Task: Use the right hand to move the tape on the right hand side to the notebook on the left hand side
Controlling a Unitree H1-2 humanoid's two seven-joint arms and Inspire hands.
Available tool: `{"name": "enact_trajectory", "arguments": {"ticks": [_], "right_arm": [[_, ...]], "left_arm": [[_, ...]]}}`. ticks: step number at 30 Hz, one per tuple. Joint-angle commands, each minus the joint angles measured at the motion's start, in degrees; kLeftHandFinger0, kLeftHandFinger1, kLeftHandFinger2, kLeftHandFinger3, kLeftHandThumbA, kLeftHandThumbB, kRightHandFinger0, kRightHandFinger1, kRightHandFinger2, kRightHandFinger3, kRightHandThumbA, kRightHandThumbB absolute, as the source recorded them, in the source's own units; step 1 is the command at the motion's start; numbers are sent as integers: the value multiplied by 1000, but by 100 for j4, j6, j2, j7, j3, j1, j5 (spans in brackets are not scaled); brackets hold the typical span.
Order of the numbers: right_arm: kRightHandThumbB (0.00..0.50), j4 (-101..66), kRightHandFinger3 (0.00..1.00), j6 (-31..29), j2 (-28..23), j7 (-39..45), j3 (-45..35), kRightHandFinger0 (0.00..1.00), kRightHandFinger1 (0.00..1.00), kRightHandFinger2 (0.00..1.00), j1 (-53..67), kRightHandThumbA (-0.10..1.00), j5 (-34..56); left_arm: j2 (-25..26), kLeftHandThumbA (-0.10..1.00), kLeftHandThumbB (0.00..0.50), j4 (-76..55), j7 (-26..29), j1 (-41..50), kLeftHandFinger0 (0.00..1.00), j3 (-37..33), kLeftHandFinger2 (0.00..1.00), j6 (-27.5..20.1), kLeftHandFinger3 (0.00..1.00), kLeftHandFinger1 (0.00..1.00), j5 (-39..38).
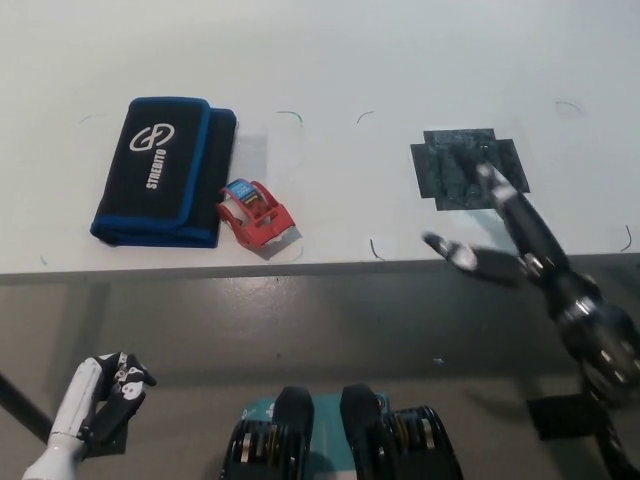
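The black right hand [500, 225] hangs over the table's [400, 60] front edge with fingers spread, holding nothing, while the red tape [255, 212] sits by the notebook's [160, 170] right side and the white left hand [105, 398] rests low.

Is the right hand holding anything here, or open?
Open: the right hand holds nothing, fingers spread, near the table edge; the tape lies beside the notebook.

Red tape dispenser [256, 213] lay on white table [350, 60] touching black-and-blue notebook [162, 170]; black right hand [500, 225] hung spread near table's edge, white left hand [105, 398] low.
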Motion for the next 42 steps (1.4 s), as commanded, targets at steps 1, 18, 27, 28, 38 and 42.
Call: {"name": "enact_trajectory", "arguments": {"ticks": [1, 18, 27, 28, 38, 42], "right_arm": [[158, -1281, 1000, 469, -396, 322, -223, 1000, 1000, 1000, 697, 769, 607], [70, -559, 1000, 117, -160, 272, -24, 1000, 1000, 1000, 1465, 892, 435], [86, -651, 1000, 76, -220, 228, 44, 1000, 1000, 1000, 1668, 781, 180], [89, -624, 1000, 64, -229, 234, 40, 1000, 1000, 1000, 1649, 777, 184], [113, -563, 1000, -62, -309, 108, 5, 1000, 1000, 1000, 1605, 785, -118], [115, -473, 1000, -276, -357, 10, -8, 1000, 1000, 1000, 1546, 768, -307]], "left_arm": [[189, 437, 203, -32, -57, -177, 17, 28, 139, -207, 326, 0, -46], [241, 471, 223, -188, -123, -223, 41, -2, 201, 43, 339, 42, 101], [242, 368, 207, -134, -240, -21, 33, -11, 175, -156, 292, 26, -44], [242, 366, 207, -84, -239, -37, 27, -13, 172, -229, 289, 21, -49], [193, 374, 199, -190, -170, 24, 12, -10, 156, -90, 280, 7, 87], [171, 402, 213, -210, -172, -20, 9, -16, 168, 0, 284, 10, 95]]}}
